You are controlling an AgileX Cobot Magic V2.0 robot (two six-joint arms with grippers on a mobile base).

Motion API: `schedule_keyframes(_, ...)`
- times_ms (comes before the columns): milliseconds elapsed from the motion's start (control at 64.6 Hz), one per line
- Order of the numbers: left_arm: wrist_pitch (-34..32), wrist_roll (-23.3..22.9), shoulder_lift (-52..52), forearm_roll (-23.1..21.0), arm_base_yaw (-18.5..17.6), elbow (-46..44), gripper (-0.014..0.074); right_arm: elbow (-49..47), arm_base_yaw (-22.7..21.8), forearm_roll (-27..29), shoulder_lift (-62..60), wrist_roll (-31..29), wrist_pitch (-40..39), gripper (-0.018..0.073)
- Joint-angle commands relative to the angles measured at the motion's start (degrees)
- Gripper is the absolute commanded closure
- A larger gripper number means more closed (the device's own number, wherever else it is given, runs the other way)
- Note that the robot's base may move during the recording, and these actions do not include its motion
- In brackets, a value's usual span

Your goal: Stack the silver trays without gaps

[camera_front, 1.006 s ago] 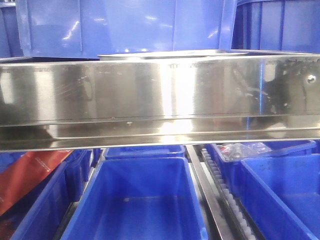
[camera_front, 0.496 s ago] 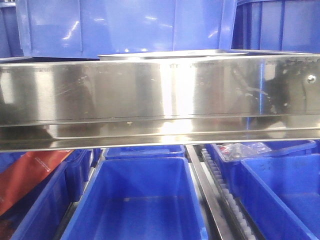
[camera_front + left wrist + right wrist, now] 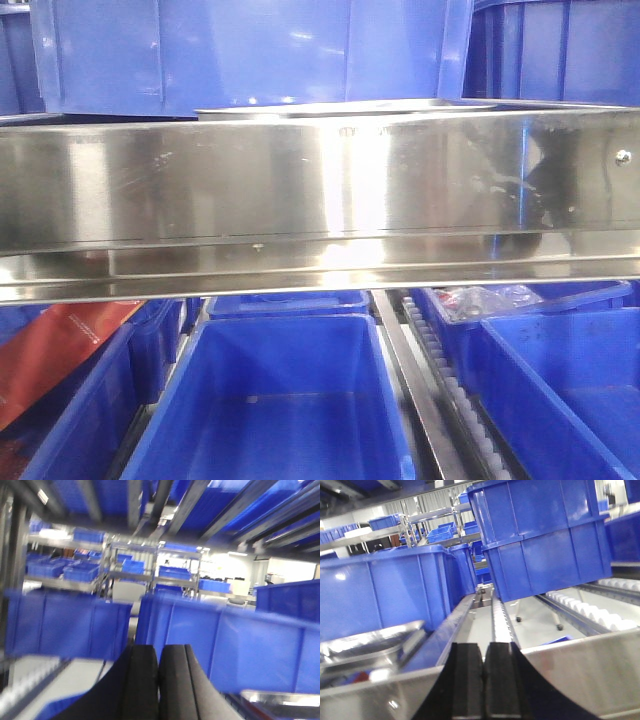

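Tray (image 3: 340,107) just behind the rail (image 3: 320,190) top, upper bins (image 3: 250,50) behind, lower bins (image 3: 270,400) beneath.

The silver tray (image 3: 340,106) is smooth, glossy stainless steel; the steel rail (image 3: 320,190) is mirror-bright metal with faint scuffs. The bins (image 3: 290,360) are smooth blue plastic with a soft sheen. The left gripper (image 3: 159,652) and right gripper (image 3: 483,650) look matt black.

Middle, 9 to 3 o'clock: steel rail (image 3: 320,200) bars the whole front view.
Over it, 12 o'clock: silver tray (image 3: 340,107) rim, upper blue bins (image 3: 250,50) right above, only a thin slot.
Under it, 6 o'clock: open blue bin (image 3: 270,400), roomy inside.
Right wrist, 12 o'clock: roller track (image 3: 497,615) lane open between side bin (image 3: 385,590) and stacked bins (image 3: 540,535).
Left wrist, 12 o'clock: narrow gap between bin walls (image 3: 65,625).
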Motion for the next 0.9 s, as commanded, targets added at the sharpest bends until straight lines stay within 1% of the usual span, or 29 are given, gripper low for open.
schedule_keyframes(0,8.01,0.31,0.00,2.39,-0.28,-6.72,0.0603,-5.76,-0.09,1.01,-0.10,0.07,5.23,0.0638)
schedule_keyframes(46,13.57,0.31,0.42,2.65,-0.28,-10.56,0.0603,-10.40,-0.09,0.19,-0.10,0.07,14.79,0.0638)
schedule_keyframes(139,24.47,0.36,4.56,2.65,-0.28,-17.58,0.0603,-18.78,-0.09,-2.36,1.43,-0.71,26.60,0.0638)
schedule_keyframes(186,27.58,1.86,6.89,1.87,-0.28,-20.02,0.0603,-22.05,-0.09,-2.77,3.32,-0.74,30.28,0.0638)
schedule_keyframes(217,29.01,4.22,8.58,0.85,-0.28,-21.55,0.0603,-24.58,-0.09,-2.64,5.25,-0.74,31.60,0.0638)
schedule_keyframes(279,31.01,8.02,12.89,-2.31,-0.28,-25.28,0.0603,-28.70,-0.09,-1.47,8.96,-0.74,33.45,0.0638)
schedule_keyframes(310,32.56,9.22,15.52,-4.30,-0.28,-27.54,0.0603,-31.28,-0.09,-1.02,11.61,-0.74,34.62,0.0638)
schedule_keyframes(372,35.77,9.36,20.99,-7.86,-0.28,-31.98,0.0603,-36.69,-0.09,-0.61,17.54,-0.74,38.32,0.0638)
schedule_keyframes(465,41.44,9.36,28.19,-10.51,-0.28,-37.71,0.0603,-43.88,-0.09,-0.37,25.79,-0.88,44.65,0.0638)
schedule_keyframes(557,42.87,9.36,35.21,-11.85,-0.28,-41.71,0.0603,-50.97,-0.09,-0.22,34.47,-1.77,49.33,0.0638)
schedule_keyframes(604,42.87,9.36,38.09,-12.86,-0.28,-42.74,0.0603,-54.14,-0.09,0.94,38.58,-3.95,50.96,0.0638)
schedule_keyframes(666,43.13,9.36,43.06,-15.46,-0.28,-43.89,0.0603,-58.59,-0.09,3.26,44.40,-7.37,54.08,0.0638)
schedule_keyframes(743,45.14,9.36,48.99,-18.72,-0.28,-45.42,0.0603,-62.86,-0.09,3.74,50.41,-7.54,56.87,0.0638)
schedule_keyframes(836,46.29,9.36,55.20,-18.41,-1.79,-47.54,0.0603,-66.86,-0.01,3.74,57.33,-7.54,57.83,0.0638)
schedule_keyframes(883,45.65,9.36,58.46,-17.69,-3.41,-49.20,0.0603,-68.71,0.77,3.74,60.66,-7.54,57.83,0.0638)
